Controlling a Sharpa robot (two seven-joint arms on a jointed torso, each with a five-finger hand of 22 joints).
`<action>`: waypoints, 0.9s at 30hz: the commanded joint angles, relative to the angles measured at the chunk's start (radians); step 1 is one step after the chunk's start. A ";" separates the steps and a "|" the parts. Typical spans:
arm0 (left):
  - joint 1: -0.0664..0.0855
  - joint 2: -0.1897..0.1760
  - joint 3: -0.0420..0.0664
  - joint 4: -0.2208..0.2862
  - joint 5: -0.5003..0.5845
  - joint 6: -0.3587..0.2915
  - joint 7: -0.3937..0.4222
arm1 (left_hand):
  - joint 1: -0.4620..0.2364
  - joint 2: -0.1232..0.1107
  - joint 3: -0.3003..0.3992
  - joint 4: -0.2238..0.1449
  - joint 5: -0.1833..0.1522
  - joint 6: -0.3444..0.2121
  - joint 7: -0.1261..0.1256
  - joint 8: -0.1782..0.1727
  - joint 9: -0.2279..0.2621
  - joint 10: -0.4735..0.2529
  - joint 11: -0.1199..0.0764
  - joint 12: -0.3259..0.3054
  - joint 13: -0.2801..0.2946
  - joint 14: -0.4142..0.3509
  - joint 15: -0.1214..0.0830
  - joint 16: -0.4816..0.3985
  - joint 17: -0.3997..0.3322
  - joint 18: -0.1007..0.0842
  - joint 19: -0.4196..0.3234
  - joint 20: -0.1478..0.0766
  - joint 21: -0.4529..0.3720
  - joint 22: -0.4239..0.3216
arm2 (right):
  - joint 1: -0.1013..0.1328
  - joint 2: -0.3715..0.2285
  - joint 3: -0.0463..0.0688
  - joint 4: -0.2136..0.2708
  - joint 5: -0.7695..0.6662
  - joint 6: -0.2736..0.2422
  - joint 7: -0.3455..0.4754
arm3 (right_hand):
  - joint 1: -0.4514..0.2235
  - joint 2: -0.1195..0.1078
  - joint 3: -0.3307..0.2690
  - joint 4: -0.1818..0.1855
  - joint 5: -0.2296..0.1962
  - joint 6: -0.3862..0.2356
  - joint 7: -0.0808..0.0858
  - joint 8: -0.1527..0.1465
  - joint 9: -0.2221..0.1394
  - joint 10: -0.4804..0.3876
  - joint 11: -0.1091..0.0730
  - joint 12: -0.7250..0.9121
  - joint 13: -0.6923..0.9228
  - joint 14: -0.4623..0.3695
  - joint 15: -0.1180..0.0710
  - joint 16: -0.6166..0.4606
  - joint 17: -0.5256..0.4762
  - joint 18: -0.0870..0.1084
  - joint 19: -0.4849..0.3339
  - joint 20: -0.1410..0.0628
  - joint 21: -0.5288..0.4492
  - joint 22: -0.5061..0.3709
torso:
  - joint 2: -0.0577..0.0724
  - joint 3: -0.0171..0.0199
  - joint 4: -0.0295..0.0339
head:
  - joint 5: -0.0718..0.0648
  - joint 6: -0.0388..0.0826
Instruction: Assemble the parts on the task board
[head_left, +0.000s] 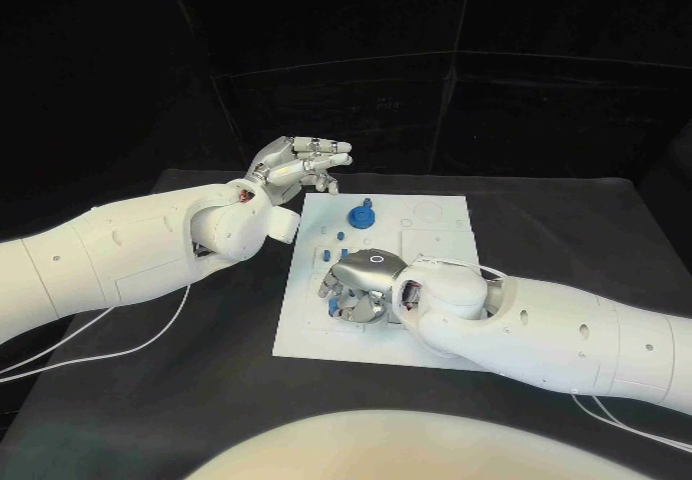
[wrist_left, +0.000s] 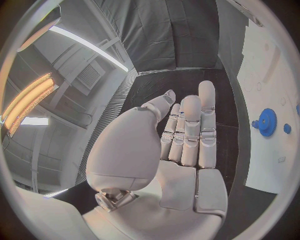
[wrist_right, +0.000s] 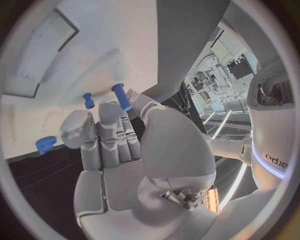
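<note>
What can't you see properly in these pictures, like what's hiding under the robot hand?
- Head view: the right robot hand covers part of the task board; whatever lies under it is hidden.
- Right wrist view: a blue peg sits at the fingertips; whether it is pinched cannot be told.
- Left wrist view: the picture's edge cuts off most of the board, leaving the blue gear.
- Head view: small blue parts are too tiny to identify.

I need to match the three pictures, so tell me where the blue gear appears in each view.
Head view: the blue gear stands near the far end of the task board, just right of the left robot hand.
Left wrist view: blue gear on the white board, right of the fingers.
Right wrist view: blue gear near the board's edge.
Shared landmark: the white task board.
</note>
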 joint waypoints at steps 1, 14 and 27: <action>0.002 0.000 0.001 0.002 0.003 0.013 0.002 | -0.001 0.010 -0.006 -0.002 0.002 -0.005 0.001 0.007 0.000 -0.008 0.000 0.005 0.002 -0.006 -0.002 -0.003 -0.001 0.014 -0.003 0.007 -0.006 -0.001 | 0.000 -0.005 0.000 0.010 0.007 -0.071 0.016 | -0.006 -0.007 -0.007 -0.001 -0.001 -0.010 0.002 -0.001 0.001 -0.006 0.000 -0.001 0.001 0.001 0.005 0.002 0.002 0.002 -0.006 0.001 -0.005 0.001 | 0.000 0.0007 -0.0005 | 0.001 0.001; 0.002 -0.007 0.001 0.002 0.003 0.014 0.001 | -0.001 0.011 -0.008 -0.002 0.002 -0.007 0.001 0.008 0.000 -0.010 0.000 0.008 0.002 -0.007 -0.002 -0.003 -0.004 0.014 -0.002 0.008 -0.007 -0.002 | 0.005 -0.137 0.002 0.129 0.029 -0.192 -0.011 | -0.038 -0.024 -0.068 0.022 0.002 -0.015 0.006 0.006 0.005 -0.007 0.002 0.015 0.005 0.002 0.007 0.003 0.002 0.004 -0.008 0.003 -0.012 -0.010 | -0.003 -0.0005 -0.0025 | -0.003 0.008; 0.001 -0.020 0.001 0.007 0.003 0.012 0.000 | -0.001 0.011 -0.008 -0.002 0.002 -0.007 0.001 0.008 0.000 -0.010 0.000 0.008 0.002 -0.007 -0.002 -0.003 -0.004 0.014 -0.002 0.008 -0.007 -0.002 | 0.063 -0.480 0.047 0.312 0.306 -0.241 -0.140 | -0.012 0.039 -0.254 0.101 0.048 0.131 -0.027 0.071 0.028 0.232 -0.045 0.192 0.085 0.005 -0.024 0.006 0.007 -0.019 0.054 -0.017 0.071 0.122 | -0.013 -0.0049 -0.0220 | -0.061 0.032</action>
